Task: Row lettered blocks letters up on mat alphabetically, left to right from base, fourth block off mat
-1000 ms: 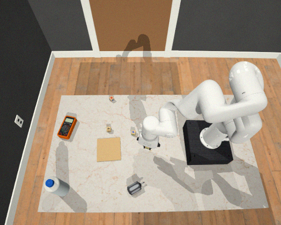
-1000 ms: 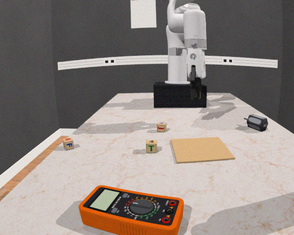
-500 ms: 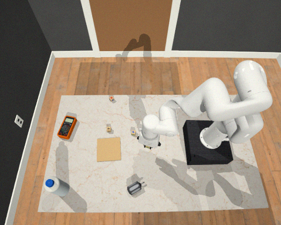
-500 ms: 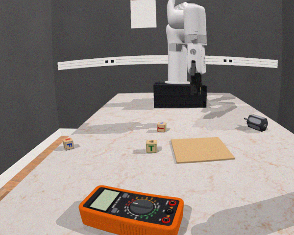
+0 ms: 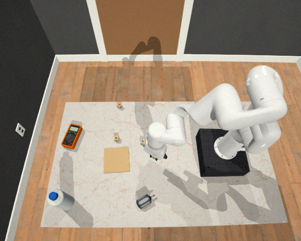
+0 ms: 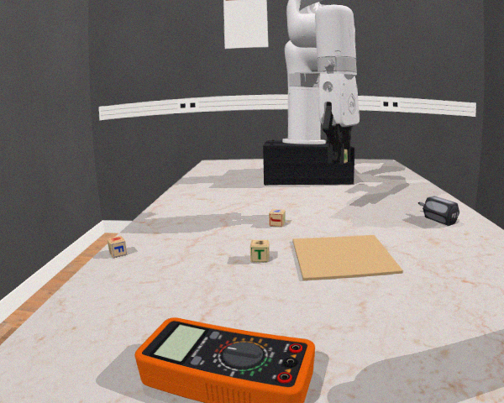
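My gripper (image 5: 159,157) (image 6: 342,154) is shut on a small wooden block (image 6: 346,156) and holds it well above the table, in front of the robot base. The block is hidden under the wrist in the top view. The tan square mat (image 5: 116,159) (image 6: 345,256) lies bare, to the left of the gripper in the top view. Three blocks stand on the table off the mat: one with a blue letter on top (image 5: 143,141) (image 6: 276,217) close by the gripper, one showing a green T on its side (image 5: 116,137) (image 6: 259,250) beside the mat, and one showing a blue F on its side (image 5: 119,105) (image 6: 117,246) far off.
An orange multimeter (image 5: 71,136) (image 6: 226,358) lies beyond the mat. A white bottle with a blue cap (image 5: 59,199) stands at one table corner. A black plug adapter (image 5: 144,201) (image 6: 439,210) lies on the table. The black robot base (image 5: 223,152) (image 6: 307,166) stands behind the gripper.
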